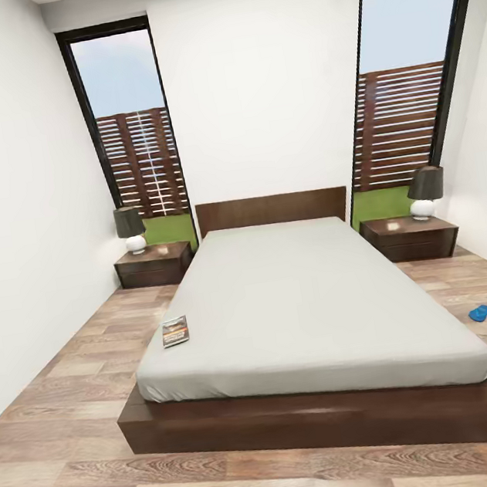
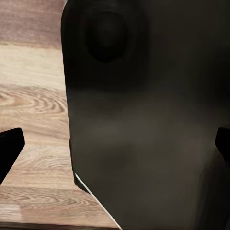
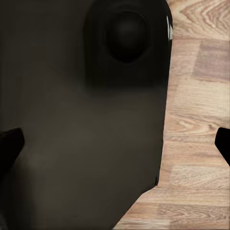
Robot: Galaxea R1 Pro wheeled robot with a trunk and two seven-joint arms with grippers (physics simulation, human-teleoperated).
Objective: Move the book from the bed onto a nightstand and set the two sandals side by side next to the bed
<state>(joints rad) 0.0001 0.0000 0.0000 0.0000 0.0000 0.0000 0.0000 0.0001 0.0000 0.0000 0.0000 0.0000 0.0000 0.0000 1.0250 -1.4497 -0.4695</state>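
In the head view the bed (image 1: 307,304), with a grey mattress on a dark wood base, fills the middle of the bedroom. The book (image 1: 175,331) lies flat near the mattress's front left corner. A dark nightstand stands on each side of the headboard, one at the left (image 1: 153,266) and one at the right (image 1: 410,238). One blue sandal (image 1: 480,313) lies on the floor right of the bed; the other is hidden. My left gripper (image 2: 115,151) and right gripper (image 3: 115,148) are both open and hold nothing, with wood floor and my dark body beneath them.
Each nightstand carries a lamp, left (image 1: 129,228) and right (image 1: 425,191), covering part of its top. White walls close in on both sides. Wood floor (image 1: 71,394) runs in strips along both sides of the bed and in front of it.
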